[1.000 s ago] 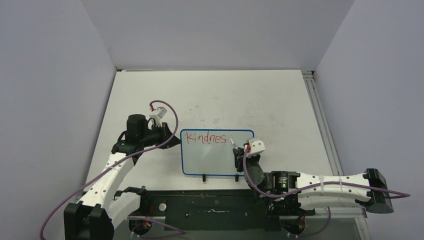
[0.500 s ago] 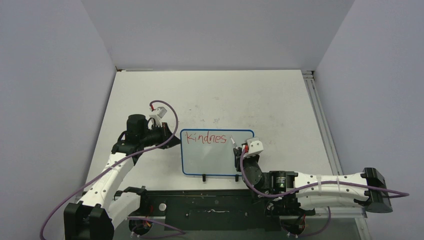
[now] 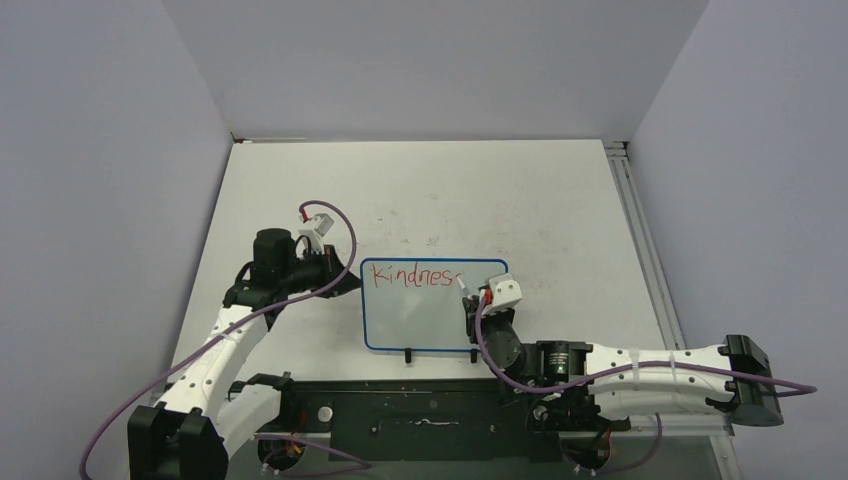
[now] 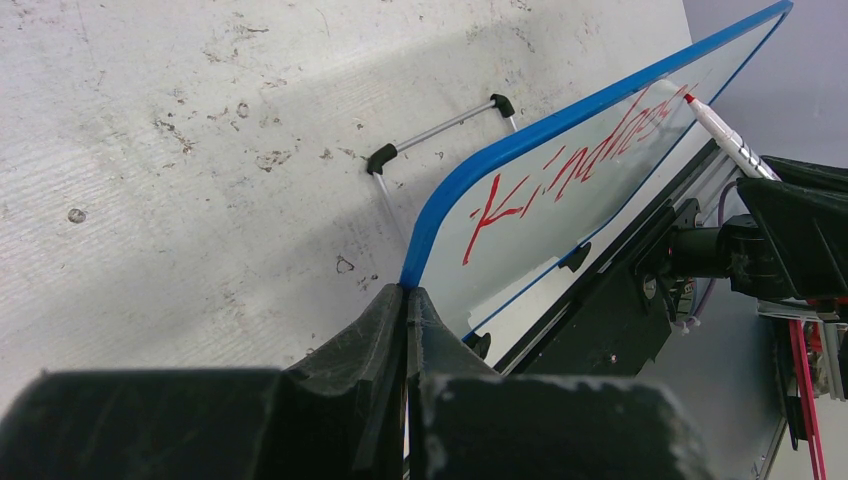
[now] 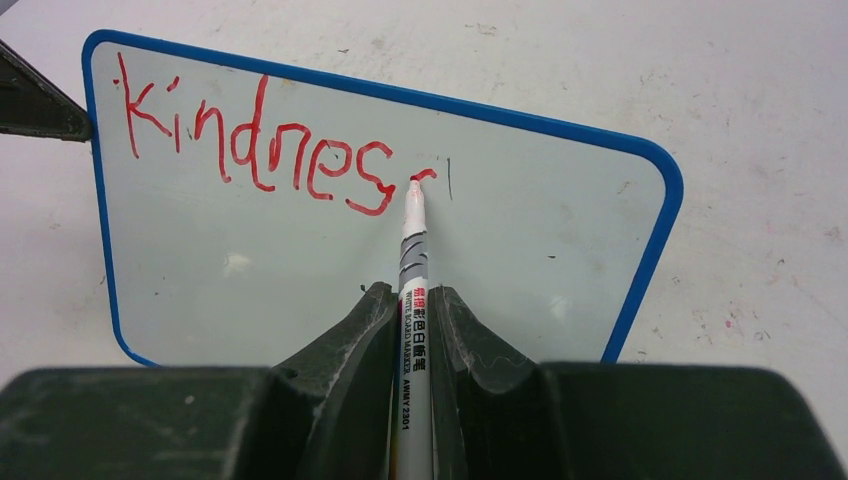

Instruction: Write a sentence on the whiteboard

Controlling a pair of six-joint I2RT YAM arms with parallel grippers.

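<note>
The whiteboard [image 3: 430, 322], white with a blue frame, lies mid-table and carries the red word "kindnes". My left gripper [image 3: 352, 282] is shut on its left edge; the left wrist view has the shut fingertips [image 4: 408, 292] meeting the blue frame [image 4: 520, 140]. At the board's right part, my right gripper [image 3: 472, 306] is shut on a white marker with a red tip [image 5: 413, 250]. The tip rests on the whiteboard [image 5: 300, 260] just past the last "s", at a short fresh red stroke [image 5: 424, 175]. That marker [image 4: 720, 130] also shows in the left wrist view.
Two black clips [image 3: 408, 353] sit on the board's near edge, and a wire stand [image 4: 440, 125] pokes out from beneath it. A black base plate [image 3: 420, 415] runs along the near table edge. A metal rail [image 3: 640, 250] lines the right side, and grey walls enclose the table.
The right gripper has shifted slightly down and to the left with the marker, and a new red stroke has appeared after "kindnes". The left arm has not moved.
</note>
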